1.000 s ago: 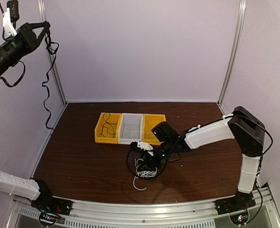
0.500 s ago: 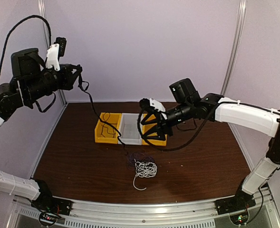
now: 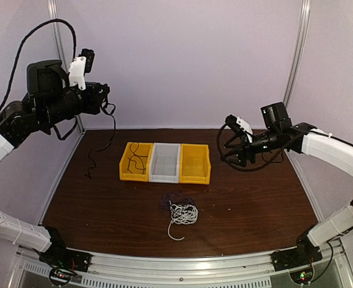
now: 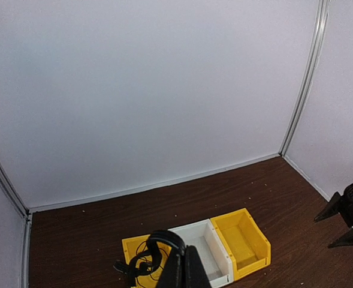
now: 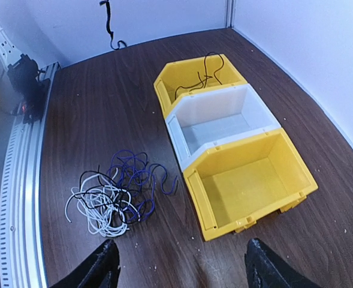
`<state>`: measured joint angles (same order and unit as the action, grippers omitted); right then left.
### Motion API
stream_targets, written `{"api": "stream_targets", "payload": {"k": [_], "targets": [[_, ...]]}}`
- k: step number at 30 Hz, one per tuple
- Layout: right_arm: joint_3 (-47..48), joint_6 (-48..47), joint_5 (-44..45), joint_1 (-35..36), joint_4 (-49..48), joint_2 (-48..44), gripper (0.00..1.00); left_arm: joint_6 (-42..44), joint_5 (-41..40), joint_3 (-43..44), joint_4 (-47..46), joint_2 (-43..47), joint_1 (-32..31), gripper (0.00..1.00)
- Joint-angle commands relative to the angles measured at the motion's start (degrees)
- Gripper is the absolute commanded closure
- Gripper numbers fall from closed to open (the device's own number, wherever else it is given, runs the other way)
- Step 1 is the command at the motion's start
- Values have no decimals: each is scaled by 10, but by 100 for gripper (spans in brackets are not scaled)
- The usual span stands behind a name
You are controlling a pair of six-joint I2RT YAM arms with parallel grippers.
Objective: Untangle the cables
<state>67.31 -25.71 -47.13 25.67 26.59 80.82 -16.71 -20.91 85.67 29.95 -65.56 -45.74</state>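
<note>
The left claw (image 3: 104,99) is raised high over the far left corner of the desk (image 3: 260,204) and is closed on a thin black cable (image 5: 107,21). That cable hangs down from it along the left wall, and its lower end dangles above the desk near the left edge. The right claw (image 3: 232,150) hangs over the right side of the desk, just right of the bins, with its fingers (image 5: 104,267) spread wide and nothing between them.

Three bins stand side by side toward the far edge: a yellow one (image 3: 126,162) on the left, a white one (image 3: 164,174) in the middle and another yellow one (image 3: 195,174) on the right. A second black cable (image 3: 135,157) lies in the left yellow bin.

The tangle of cables (image 3: 182,211), white, black and purplish cords knotted together, lies on the desk in front of the bins, toward the near edge, well apart from both claws.
</note>
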Motion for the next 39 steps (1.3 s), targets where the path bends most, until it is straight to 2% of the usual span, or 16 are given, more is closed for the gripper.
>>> {"api": "stream_targets", "payload": {"k": [1, 4, 9, 15, 22, 28, 39], "targets": [[-86, 10, 29, -22, -67, -70, 27, 29, -42, 48, -4, -35, 3, 100], [-154, 9, 36, -45, -122, -106, 28, 33, -41, 82, 13, -63, 14, 100], [-200, 3, 40, -80, -161, -109, 29, 47, -23, 144, 23, -107, 25, 100], [-209, -1, 23, -85, -164, -106, 29, 55, 3, 205, 13, -158, 35, 100], [-214, -6, 21, -85, -166, -107, 29, 42, 50, 258, 8, -213, 85, 100], [-216, -8, 18, -84, -164, -109, 29, 9, 142, 249, 0, -239, 159, 100], [-216, -11, 18, -85, -163, -104, 29, 27, 141, 275, -9, -260, 177, 100]]}}
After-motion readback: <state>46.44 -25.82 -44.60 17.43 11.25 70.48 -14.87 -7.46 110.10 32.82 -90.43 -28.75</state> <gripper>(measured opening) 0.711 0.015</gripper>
